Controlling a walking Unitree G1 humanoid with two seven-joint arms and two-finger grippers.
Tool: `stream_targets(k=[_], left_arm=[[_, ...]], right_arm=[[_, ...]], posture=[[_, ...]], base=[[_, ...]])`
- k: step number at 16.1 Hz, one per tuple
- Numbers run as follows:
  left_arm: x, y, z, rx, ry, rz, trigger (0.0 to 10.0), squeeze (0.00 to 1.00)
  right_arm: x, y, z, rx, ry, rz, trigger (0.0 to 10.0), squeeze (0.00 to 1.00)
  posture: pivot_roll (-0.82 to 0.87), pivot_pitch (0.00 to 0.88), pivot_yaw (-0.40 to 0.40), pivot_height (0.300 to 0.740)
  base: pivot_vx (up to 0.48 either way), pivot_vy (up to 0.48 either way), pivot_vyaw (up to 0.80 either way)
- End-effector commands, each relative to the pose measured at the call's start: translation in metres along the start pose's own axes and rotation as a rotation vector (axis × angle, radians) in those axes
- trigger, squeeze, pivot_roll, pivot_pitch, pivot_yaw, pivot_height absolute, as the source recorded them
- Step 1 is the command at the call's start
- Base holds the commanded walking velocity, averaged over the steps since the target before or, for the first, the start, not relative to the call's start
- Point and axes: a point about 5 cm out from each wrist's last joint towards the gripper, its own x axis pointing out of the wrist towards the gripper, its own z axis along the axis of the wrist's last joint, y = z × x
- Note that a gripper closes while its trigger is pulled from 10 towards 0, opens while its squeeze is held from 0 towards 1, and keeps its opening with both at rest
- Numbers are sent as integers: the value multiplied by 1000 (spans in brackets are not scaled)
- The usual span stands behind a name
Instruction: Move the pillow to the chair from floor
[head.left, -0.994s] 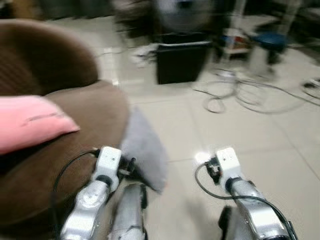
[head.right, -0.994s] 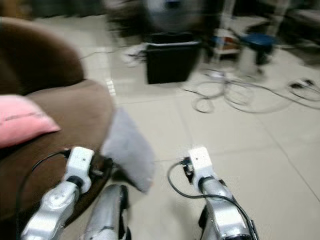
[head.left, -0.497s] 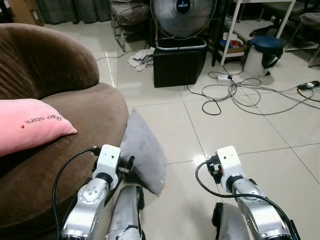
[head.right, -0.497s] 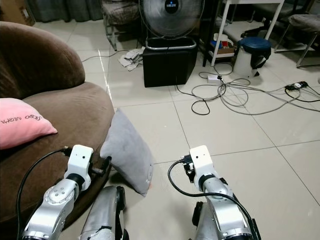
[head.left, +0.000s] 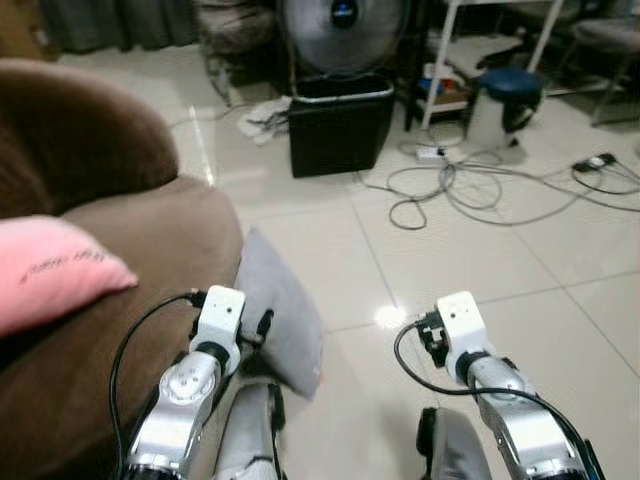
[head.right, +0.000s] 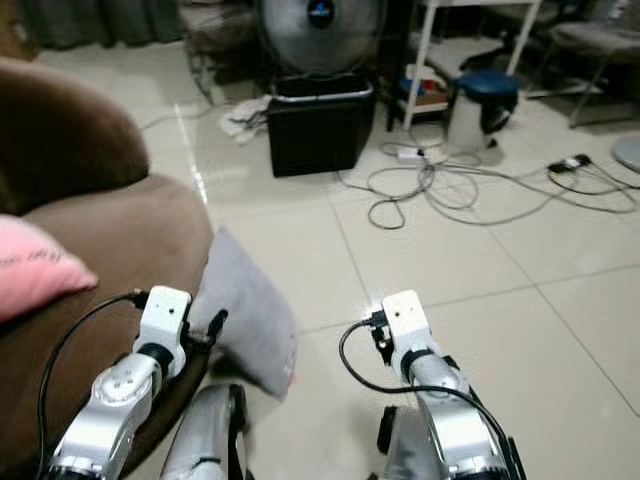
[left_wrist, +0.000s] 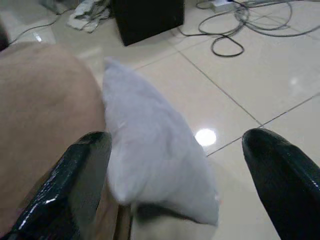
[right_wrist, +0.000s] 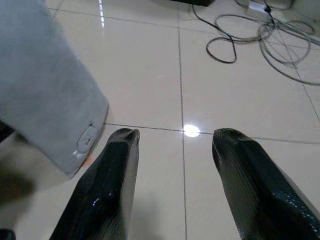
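Grey pillow (left_wrist: 150, 165) lies on floor (head.left: 450, 250) between my left fingers (left_wrist: 75, 185), spread wide, empty; beside my right fingers (right_wrist: 110, 185), parted, empty. Brown chair (head.left: 150, 250) touches it.

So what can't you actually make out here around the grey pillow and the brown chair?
- Grey pillow: lower edge hidden behind the left arm in the eye views.
- Pink pillow: writing blurred; cut off by the left edge.
- Brown chair: cut off at the left and bottom edges.
- Fan: top cut off.

Dark lettering across the pink pillow (head.left: 50, 280), too blurred to read. A badge at the fan (head.left: 343, 30) hub, likewise unreadable.
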Motion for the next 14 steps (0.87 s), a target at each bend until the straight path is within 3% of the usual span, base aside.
stream_targets(k=[1,11,14], left_arm=[[3,1,4,1,-9,-8,10000,0],[5,4,4,8,-11,1,10000,0],[4,4,3,9,-10,5,10000,0]], right_arm=[[0,-3,1,4,1,-16,10000,0],[3,-1,3,-7,-2,-2,10000,0],[4,1,3,-18,-3,13,10000,0]], posture=[[8,0,46,550],[12,0,43,550],[16,0,41,550]], base=[[326,0,0],[322,0,0],[322,0,683]])
